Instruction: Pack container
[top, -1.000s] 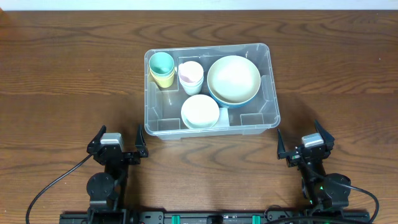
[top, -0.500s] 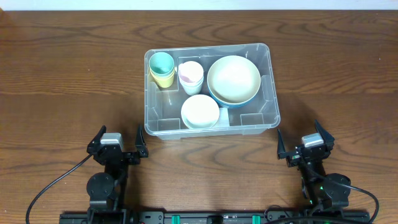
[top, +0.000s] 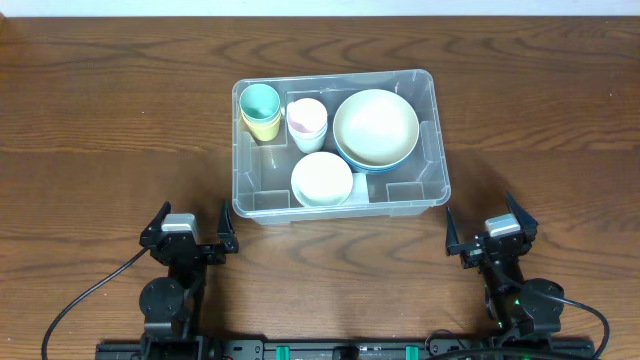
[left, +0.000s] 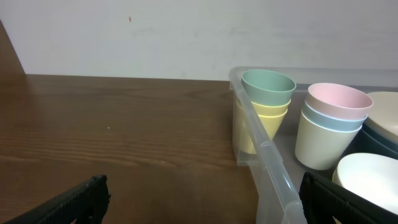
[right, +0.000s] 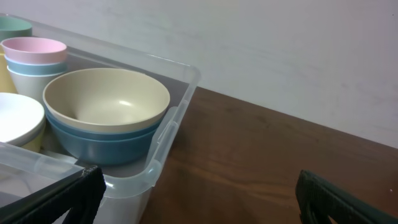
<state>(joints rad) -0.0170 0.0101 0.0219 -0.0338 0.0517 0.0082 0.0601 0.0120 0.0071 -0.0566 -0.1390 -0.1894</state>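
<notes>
The clear plastic container (top: 436, 150) stands at the table's middle. It holds a green-on-yellow cup stack (top: 261, 110), a pink-topped cup stack (top: 307, 122), a cream bowl nested in a blue bowl (top: 375, 128) and a white bowl (top: 322, 179). My left gripper (top: 189, 233) is open and empty near the front edge, left of the container. My right gripper (top: 490, 230) is open and empty near the front edge, right of it. The container's rim shows in the left wrist view (left: 267, 155) and its corner in the right wrist view (right: 165, 134).
Bare brown wooden table (top: 110, 120) lies all round the container. A white wall (left: 124, 31) stands behind the table. The arm bases and black cables (top: 80, 300) sit at the front edge.
</notes>
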